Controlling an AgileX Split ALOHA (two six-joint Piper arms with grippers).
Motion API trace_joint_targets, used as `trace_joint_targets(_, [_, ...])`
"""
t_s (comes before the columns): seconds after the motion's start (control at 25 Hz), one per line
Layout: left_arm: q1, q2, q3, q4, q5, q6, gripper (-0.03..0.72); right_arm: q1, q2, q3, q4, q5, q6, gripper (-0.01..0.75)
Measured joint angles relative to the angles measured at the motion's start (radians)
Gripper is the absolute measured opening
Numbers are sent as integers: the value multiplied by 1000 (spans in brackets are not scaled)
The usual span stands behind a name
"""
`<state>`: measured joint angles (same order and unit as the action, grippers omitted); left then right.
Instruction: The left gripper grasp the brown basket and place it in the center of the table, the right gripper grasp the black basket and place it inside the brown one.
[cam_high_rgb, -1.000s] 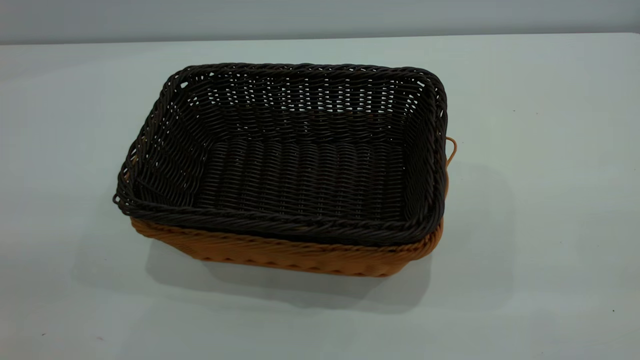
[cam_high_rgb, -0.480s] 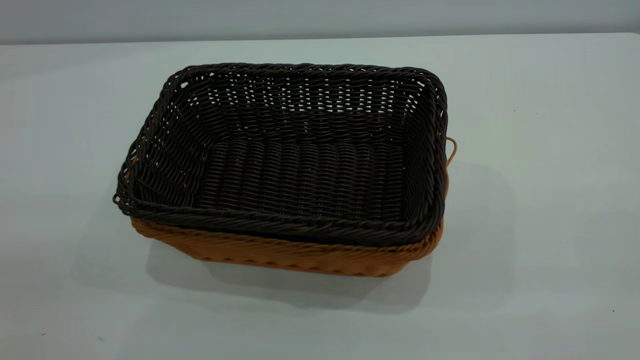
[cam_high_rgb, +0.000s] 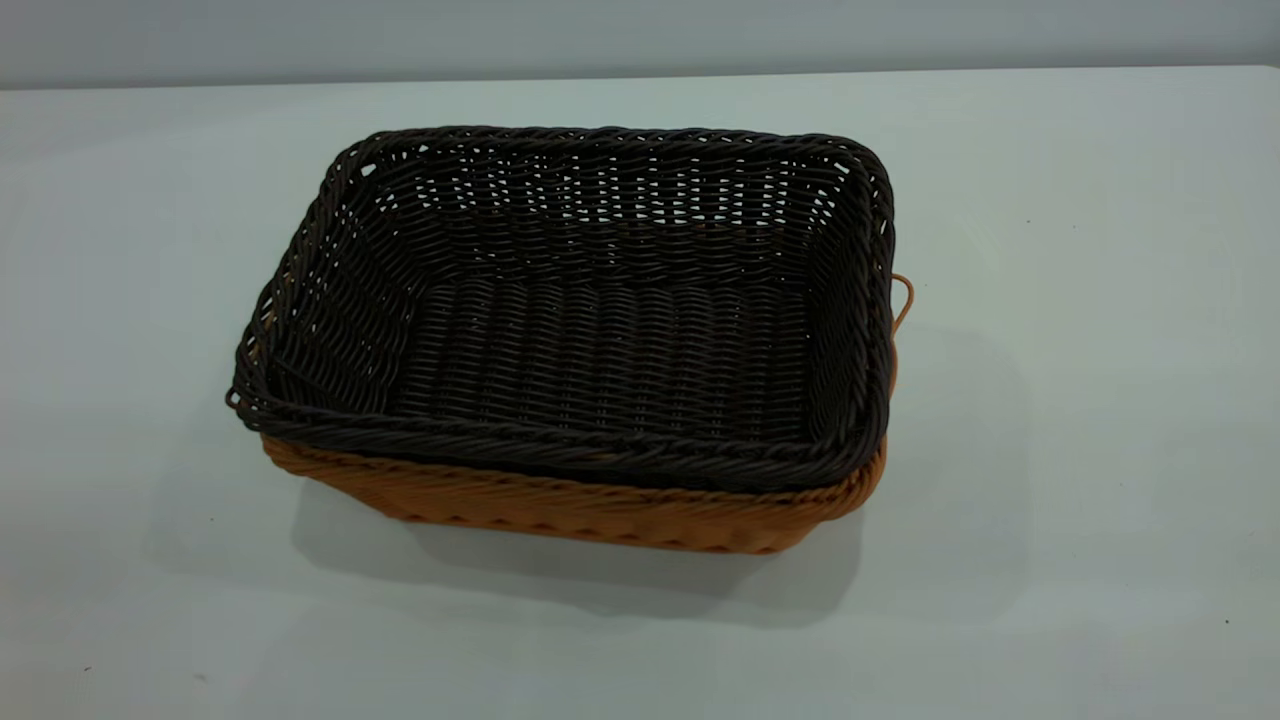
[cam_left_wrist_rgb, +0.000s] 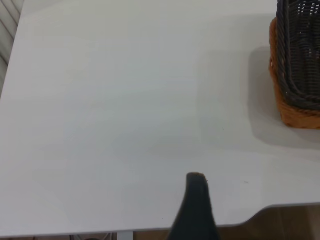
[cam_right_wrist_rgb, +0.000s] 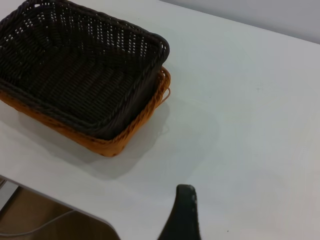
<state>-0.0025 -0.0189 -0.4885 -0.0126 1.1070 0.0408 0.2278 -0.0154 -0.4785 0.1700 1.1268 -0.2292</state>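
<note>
Fingers, left gripper (cam_left_wrist_rgb: 196, 210): one dark finger (cam_left_wrist_rgb: 195, 200) shows in the left wrist view, above bare tabletop near the table edge. Its partner is out of frame, so the opening cannot be judged. Nothing is seen in its hold.
Fingers, right gripper (cam_right_wrist_rgb: 182, 215): one dark finger (cam_right_wrist_rgb: 184, 207) shows in the right wrist view, above bare tabletop and well apart from the baskets. The opening cannot be judged. Nothing is seen in its hold.
Arms, exterior view: neither arm nor gripper is in frame.
Table (cam_high_rgb: 1080, 420): pale grey-white flat surface; it carries both baskets near the middle of the exterior view. One edge and a rounded corner show in the left wrist view.
Brown basket (cam_high_rgb: 580, 510): orange-tan wicker, standing upright on the table. Only its near long wall, part of its right end and one small loop handle (cam_high_rgb: 903, 300) are exposed; the remainder is covered by the dark basket. Also visible at (cam_left_wrist_rgb: 292, 112) and (cam_right_wrist_rgb: 120, 140).
Black basket (cam_high_rgb: 600, 340): very dark woven wicker, seated inside the brown basket, upright, opening facing up, interior empty. Its braided rim stands just above the brown rim along the near side and overhangs slightly at the left end. Also visible at (cam_left_wrist_rgb: 300, 55) and (cam_right_wrist_rgb: 75, 70).
Contact: no gripper touches either basket.
Wall (cam_high_rgb: 640, 35): plain grey surface behind the far table edge.
</note>
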Motion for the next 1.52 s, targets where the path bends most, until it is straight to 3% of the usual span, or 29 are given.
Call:
trace_joint_targets(0.56, [0,0,0,0,0,-1,562,-8,0,0,1,0,0,593])
trace_joint_targets(1.0, [0,0,0,0,0,-2,562,-301,0,0,-21,0,24,593])
trace_joint_targets(1.52, [0,0,0,0,0,-2,562,-317,0,4,-151,-6,196,592])
